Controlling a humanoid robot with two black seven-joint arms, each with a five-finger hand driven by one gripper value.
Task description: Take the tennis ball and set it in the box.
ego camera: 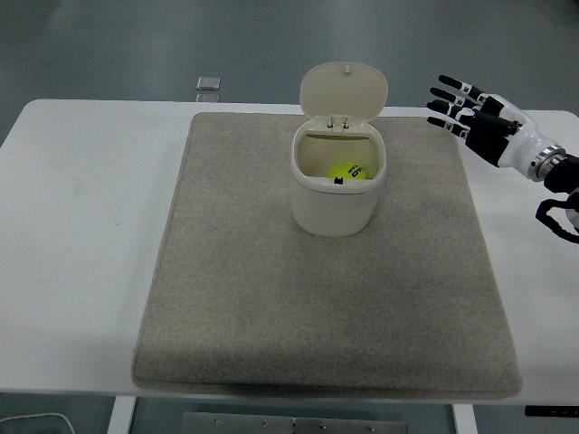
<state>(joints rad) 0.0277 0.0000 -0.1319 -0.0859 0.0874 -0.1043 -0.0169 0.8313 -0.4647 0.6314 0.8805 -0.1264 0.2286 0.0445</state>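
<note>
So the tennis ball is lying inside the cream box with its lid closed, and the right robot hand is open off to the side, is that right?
Not quite: the head view shows the lid standing open, hinged up behind the box. The tennis ball is inside, and the right robot hand is open, off to the side.

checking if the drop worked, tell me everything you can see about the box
The box is a small cream bin with rounded corners, plastic by its look. It stands upright on the grey mat, toward the far side. Its hinged lid is flipped up at the back. Inside lies the yellow tennis ball. Nothing else touches it; the right robot hand is off to its right, fingers spread.
</note>
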